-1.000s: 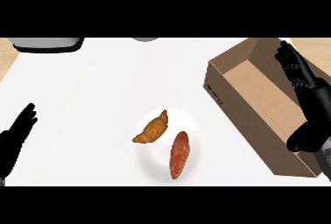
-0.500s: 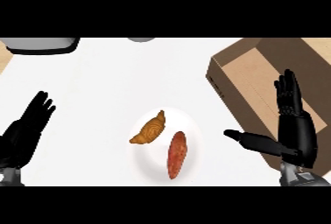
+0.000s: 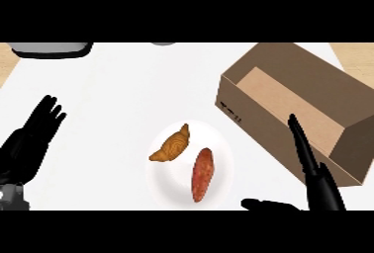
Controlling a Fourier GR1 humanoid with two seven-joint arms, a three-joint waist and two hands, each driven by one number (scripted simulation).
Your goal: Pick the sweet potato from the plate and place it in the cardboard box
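Right now the sweet potato [image 3: 202, 175] lies untouched on the white plate [image 3: 223, 148], reddish and long, with a croissant [image 3: 171, 144] just beside it to the left on the same plate. The cardboard box [image 3: 292, 94] stands open on the table [image 3: 124, 89] to the upper right of the plate, near but apart from it. The right robot hand [image 3: 318, 190] shows at the lower right, fingers straight and spread apart from the thumb, holding nothing; it sits between the plate and the box's near wall. Half a second ago it was higher, against the box; it has since dropped lower and closer to the plate, which suggests the reach for the sweet potato is beginning, with the grasp not yet made. The left robot hand [image 3: 29, 143] rests open at the left edge, fingers up. A grey object [image 3: 50, 48] sits at the table's far left corner.
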